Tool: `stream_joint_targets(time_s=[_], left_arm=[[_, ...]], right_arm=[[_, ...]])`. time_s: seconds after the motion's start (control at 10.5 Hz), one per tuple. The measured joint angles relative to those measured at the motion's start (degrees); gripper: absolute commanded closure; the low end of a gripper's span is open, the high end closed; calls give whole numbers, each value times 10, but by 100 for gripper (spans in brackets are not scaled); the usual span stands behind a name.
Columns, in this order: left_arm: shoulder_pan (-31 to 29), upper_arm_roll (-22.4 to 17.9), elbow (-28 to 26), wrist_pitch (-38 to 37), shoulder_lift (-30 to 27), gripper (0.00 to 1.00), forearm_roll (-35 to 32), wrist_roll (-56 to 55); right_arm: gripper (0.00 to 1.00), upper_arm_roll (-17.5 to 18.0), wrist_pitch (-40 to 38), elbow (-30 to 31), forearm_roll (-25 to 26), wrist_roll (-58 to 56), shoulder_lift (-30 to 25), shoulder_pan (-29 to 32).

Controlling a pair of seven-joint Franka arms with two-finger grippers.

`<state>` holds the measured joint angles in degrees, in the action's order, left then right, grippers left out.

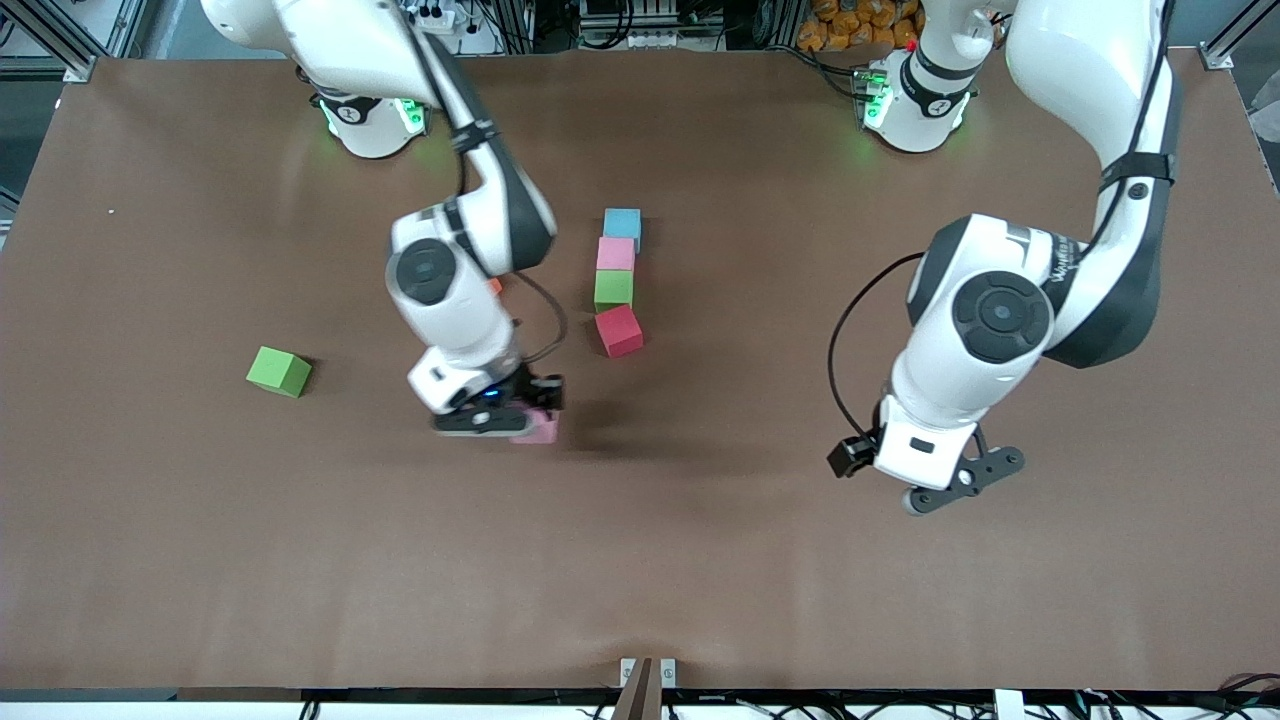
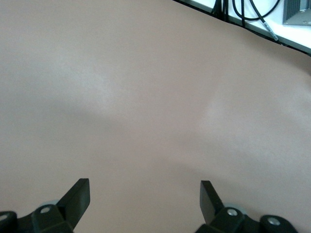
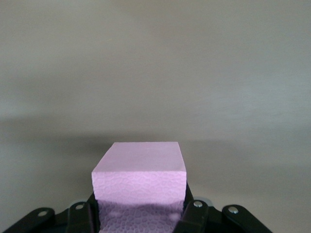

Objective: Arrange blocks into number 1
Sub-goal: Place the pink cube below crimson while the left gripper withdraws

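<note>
Four blocks form a column at mid-table: light blue (image 1: 622,224), pink (image 1: 615,254), green (image 1: 613,288), and a slightly turned red one (image 1: 619,330) nearest the front camera. A second green block (image 1: 279,371) lies alone toward the right arm's end. A sliver of orange block (image 1: 494,286) peeks out from under the right arm. My right gripper (image 1: 520,420) is shut on another pink block (image 1: 541,429) (image 3: 140,177) over bare mat, its fingers (image 3: 192,213) pressing the block's sides. My left gripper (image 1: 965,480) (image 2: 144,191) waits open over bare mat, with nothing between its fingers.
The brown mat (image 1: 700,560) covers the whole table. Cables and the table's edge (image 2: 252,22) show in the left wrist view. The right arm's elbow (image 1: 470,250) hangs over the mat beside the column.
</note>
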<state>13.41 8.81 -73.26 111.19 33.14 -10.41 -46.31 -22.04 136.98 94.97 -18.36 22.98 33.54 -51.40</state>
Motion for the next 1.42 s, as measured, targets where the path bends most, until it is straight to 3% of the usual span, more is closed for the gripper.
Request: stream_joint_targets(time_s=[0.47, 0.95, 1.42], left_arm=[[-37, 0, -3, -5, 0, 0, 5, 24], [-43, 4, -19, -6, 1, 0, 16, 28], [-43, 6, -19, -47, 0, 0, 16, 35]], right_arm=[[38, 0, 5, -59, -1, 70, 87, -77], [38, 2, 3, -60, -5, 81, 97, -86], [38, 28, -4, -49, -6, 103, 104, -88]])
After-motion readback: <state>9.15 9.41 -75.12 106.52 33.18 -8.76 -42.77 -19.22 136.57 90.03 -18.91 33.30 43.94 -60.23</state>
